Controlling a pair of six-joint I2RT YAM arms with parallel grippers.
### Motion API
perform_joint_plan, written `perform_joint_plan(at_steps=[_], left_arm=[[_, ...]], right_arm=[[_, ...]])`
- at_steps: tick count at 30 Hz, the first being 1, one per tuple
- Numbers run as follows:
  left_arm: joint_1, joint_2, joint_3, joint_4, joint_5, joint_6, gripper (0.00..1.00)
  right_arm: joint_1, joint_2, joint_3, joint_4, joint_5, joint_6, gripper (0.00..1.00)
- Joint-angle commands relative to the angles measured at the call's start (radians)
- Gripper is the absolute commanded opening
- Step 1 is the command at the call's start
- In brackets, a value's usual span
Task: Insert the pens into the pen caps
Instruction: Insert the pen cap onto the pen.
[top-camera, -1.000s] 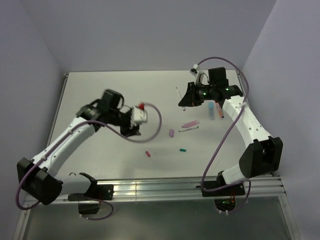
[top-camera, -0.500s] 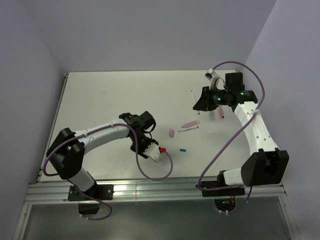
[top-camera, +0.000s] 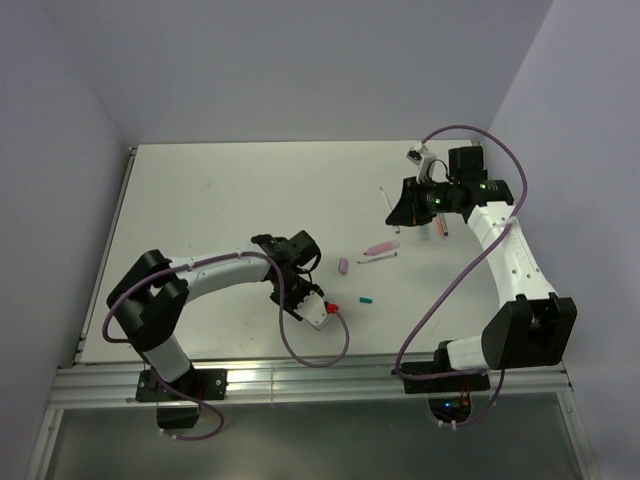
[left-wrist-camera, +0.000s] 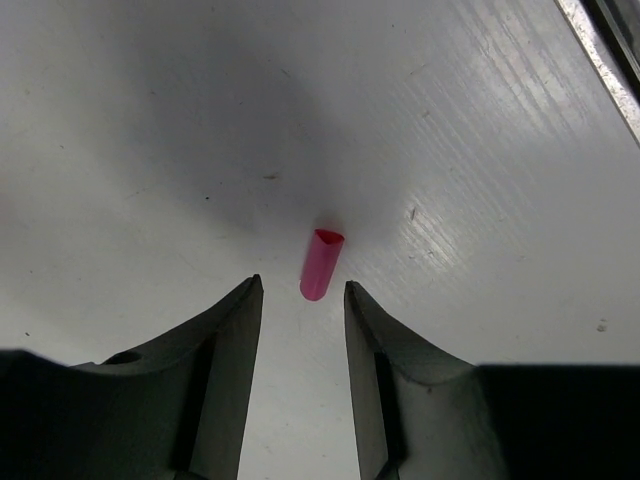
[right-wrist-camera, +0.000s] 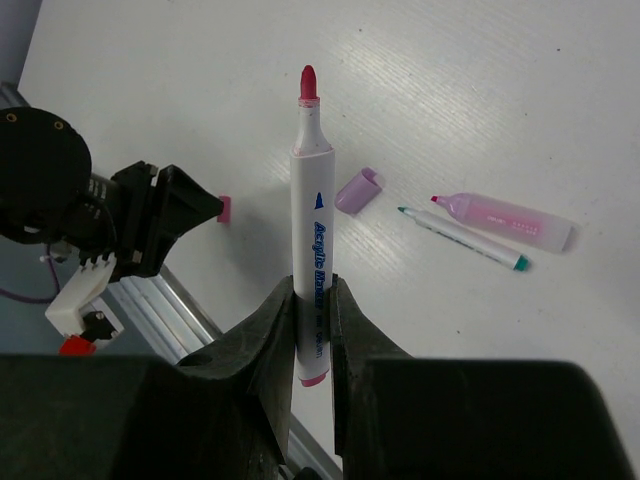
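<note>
There: right pincer (right-wrist-camera: 312, 300) clamped tight on white pen (right-wrist-camera: 312, 200), centre frame, red tip up, blue "Acrylic" lettering on barrel, while left pincer (left-wrist-camera: 302, 290) sits part-open, red cap (left-wrist-camera: 322, 263) lying w/ near end btwn its tips, open counter (left-wrist-camera: 150, 120) around, rail (left-wrist-camera: 600, 40) upper right.

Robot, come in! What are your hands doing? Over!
Left end effector open around red pen cap's near end, not touching. Right end effector shut on red-tipped white marker pen. Nothing blocking cap.
</note>
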Motion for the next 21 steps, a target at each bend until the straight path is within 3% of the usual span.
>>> perform_joint_plan(at_steps=[1, 12, 15, 16, 19, 21], left_arm=[[-0.008, 0.016, -0.024, 0.043, -0.01, 0.034, 0.44], [-0.029, 0.039, -0.145, 0.161, -0.021, -0.008, 0.37], [-0.038, 0.053, -0.157, 0.188, -0.032, -0.031, 0.26], [-0.038, 0.044, -0.162, 0.195, -0.038, -0.048, 0.13], [-0.049, 0.015, -0.16, 0.181, -0.064, -0.09, 0.0], [-0.052, -0.041, -0.135, 0.124, -0.097, -0.112, 0.0]], right_arm=[[-0.003, -0.002, 0.02, -0.013, -0.019, -0.024, 0.0], [-0.009, 0.012, 0.049, -0.023, -0.023, -0.027, 0.0], [-0.009, 0.026, 0.048, -0.026, -0.049, -0.022, 0.0], [-0.008, 0.03, 0.046, -0.026, -0.057, -0.021, 0.0], [-0.006, 0.037, 0.04, -0.026, -0.1, -0.021, 0.0], [-0.002, 0.046, 0.034, -0.02, -0.126, -0.019, 0.0]])
